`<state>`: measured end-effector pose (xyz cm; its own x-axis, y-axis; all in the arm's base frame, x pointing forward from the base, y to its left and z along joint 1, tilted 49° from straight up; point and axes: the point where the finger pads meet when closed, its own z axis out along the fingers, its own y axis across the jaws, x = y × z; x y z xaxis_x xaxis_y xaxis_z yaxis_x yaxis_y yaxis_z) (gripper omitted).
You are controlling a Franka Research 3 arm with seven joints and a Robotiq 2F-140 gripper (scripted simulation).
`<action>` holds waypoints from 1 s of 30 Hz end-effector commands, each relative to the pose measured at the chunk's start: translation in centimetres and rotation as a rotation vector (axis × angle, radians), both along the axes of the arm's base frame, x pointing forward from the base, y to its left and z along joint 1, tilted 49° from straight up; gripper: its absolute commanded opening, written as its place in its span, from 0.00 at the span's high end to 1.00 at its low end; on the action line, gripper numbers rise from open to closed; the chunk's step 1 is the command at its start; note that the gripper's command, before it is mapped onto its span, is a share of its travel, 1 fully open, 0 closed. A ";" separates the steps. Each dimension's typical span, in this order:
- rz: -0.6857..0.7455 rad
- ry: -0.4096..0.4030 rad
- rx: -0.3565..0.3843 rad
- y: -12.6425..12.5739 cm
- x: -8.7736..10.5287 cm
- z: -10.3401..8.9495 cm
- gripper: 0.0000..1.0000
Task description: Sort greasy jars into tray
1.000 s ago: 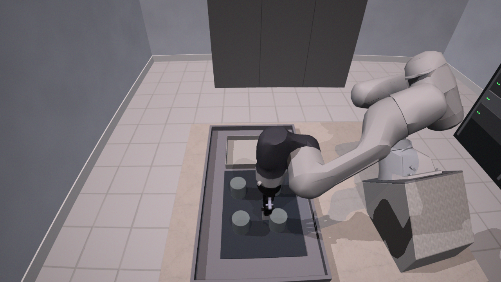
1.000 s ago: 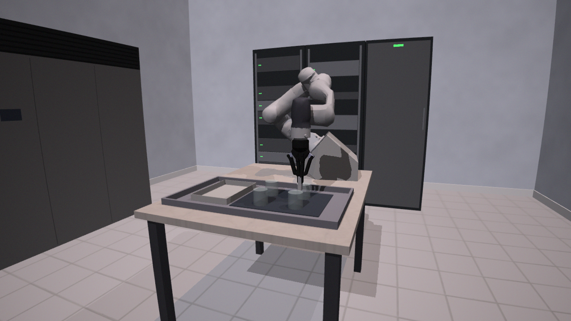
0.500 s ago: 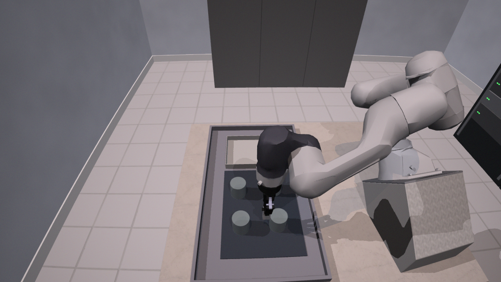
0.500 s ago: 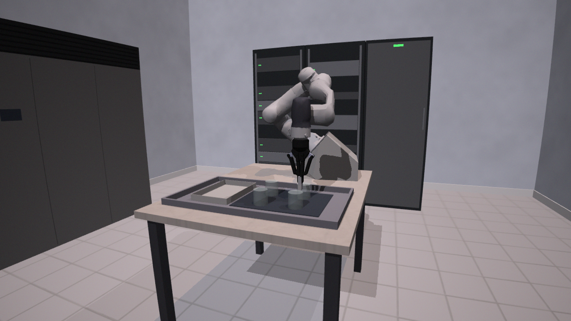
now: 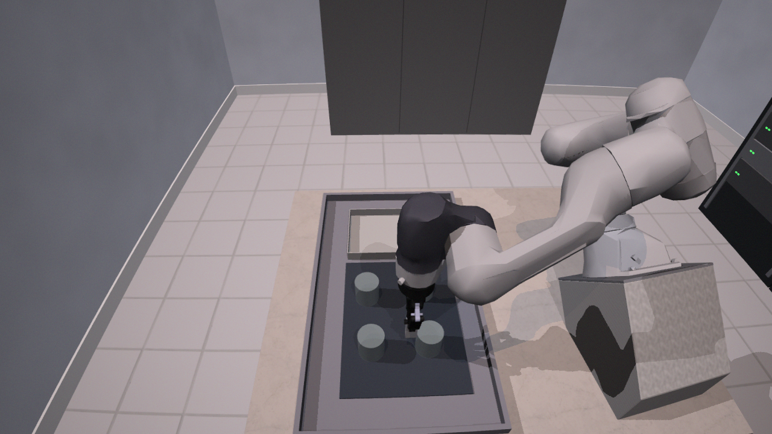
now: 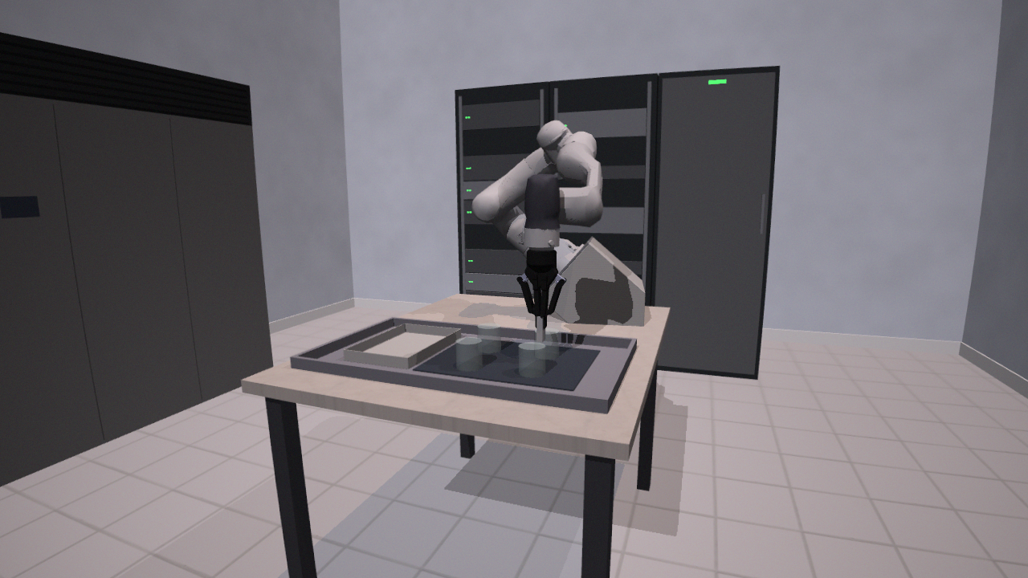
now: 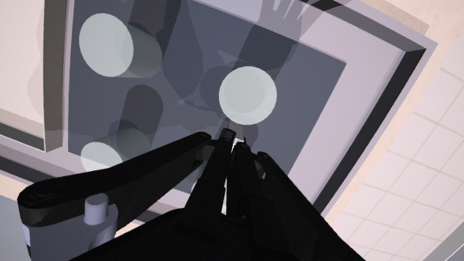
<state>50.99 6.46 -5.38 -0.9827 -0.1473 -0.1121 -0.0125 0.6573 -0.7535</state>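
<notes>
The end effector (image 5: 411, 330) (image 6: 540, 337) (image 7: 232, 129) is closed on nothing, its tip just beside the jar (image 5: 430, 337) (image 6: 548, 343) (image 7: 248, 95) at its three o'clock in the top view, presumably to test slip by pushing. All four jars stand on the mat (image 5: 404, 377) (image 6: 575, 377) (image 7: 308, 109), none in the tray (image 5: 372, 255) (image 6: 384, 359) (image 7: 54, 109).

Four jars (image 5: 370, 345) (image 6: 532, 360) (image 7: 248, 95); in the top view one is mostly hidden, though the exterior view seems to show all four. One mat (image 5: 399, 377) (image 6: 575, 370) (image 7: 308, 72). One small tray (image 5: 372, 255) (image 6: 377, 360) (image 7: 54, 109). One larger tray (image 5: 377, 421) (image 6: 459, 386) (image 7: 362, 54) around them. One tabletop (image 5: 269, 345) (image 6: 431, 424). One arm (image 5: 540, 258) (image 6: 581, 205). One pincer (image 5: 412, 331) (image 6: 540, 327) (image 7: 232, 129), with two fingers. One angled pedestal (image 5: 680, 334) (image 6: 632, 302).
</notes>
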 end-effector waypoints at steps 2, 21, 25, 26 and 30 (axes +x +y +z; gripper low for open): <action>0.001 0.000 0.004 0.2 -0.1 -0.1 1.00; 0.001 0.000 0.004 0.3 -0.4 0.0 1.00; 0.001 0.000 0.004 0.3 -0.4 0.0 1.00; 0.001 0.000 0.004 0.3 -0.5 0.0 1.00; 0.001 0.000 0.004 0.3 -0.5 0.0 1.00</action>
<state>50.68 6.66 -5.23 -0.9822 -0.1500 -0.1130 -0.0139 0.6579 -0.7530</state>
